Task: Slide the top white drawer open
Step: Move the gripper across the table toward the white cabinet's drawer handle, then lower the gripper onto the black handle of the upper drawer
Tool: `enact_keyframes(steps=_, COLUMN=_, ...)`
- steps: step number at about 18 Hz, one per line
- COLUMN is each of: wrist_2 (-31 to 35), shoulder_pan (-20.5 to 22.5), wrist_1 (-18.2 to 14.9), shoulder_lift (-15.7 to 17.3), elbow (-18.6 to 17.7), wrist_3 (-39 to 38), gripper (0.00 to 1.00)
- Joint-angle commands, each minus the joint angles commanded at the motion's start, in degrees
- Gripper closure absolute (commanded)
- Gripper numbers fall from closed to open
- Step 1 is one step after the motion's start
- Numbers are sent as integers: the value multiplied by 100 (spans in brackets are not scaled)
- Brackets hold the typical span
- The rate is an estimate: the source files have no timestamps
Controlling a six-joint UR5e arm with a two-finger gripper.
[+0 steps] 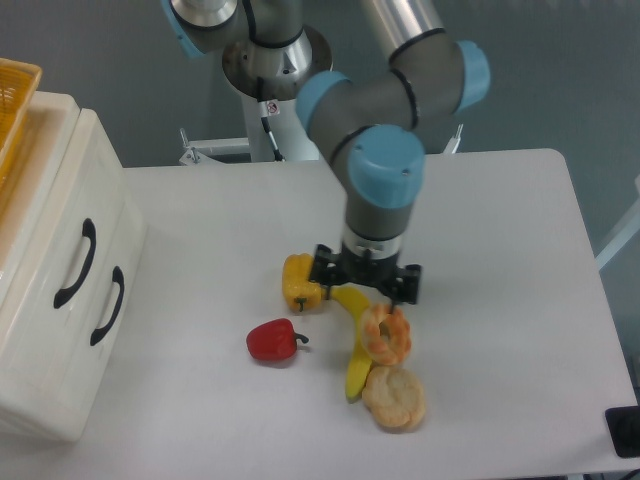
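Camera view from the front: the claw (365,283) is seen hanging over the middle of the white bench (520,330), its two fingers spread apart with nothing held between them. It is placed just above the yellow pepper (300,282) and the banana (356,345). Beside these, a red pepper (272,340), a doughnut (386,333) and a bread roll (394,397) are laid out. The top white drawer (62,235) is found at the far left edge, well apart from the claw, pushed in flush, with its curved black handle (76,263) untouched. The lower drawer (95,330) sits next to it. A yellow-orange basket (14,95) is partly seen on top of the cabinet.
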Motion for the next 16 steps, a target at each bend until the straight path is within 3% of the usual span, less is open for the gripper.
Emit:
enact_keyframes(steps=5, wrist_2=-615, shoulder_pan=-299, wrist_1=-599, shoulder_lift=150, elbow=70, wrist_3=-227, gripper=0)
enact_keyframes(steps=11, wrist_2=-818, shoulder_pan=-703, wrist_1=-626, shoulder_lift=106, elbow=290, wrist_3=-922, gripper=0)
enact_keyframes(steps=16, wrist_2=-1144, shoulder_pan=-791, wrist_1=-713, shoulder_lift=115, elbow=308, wrist_3=-1186, gripper=0)
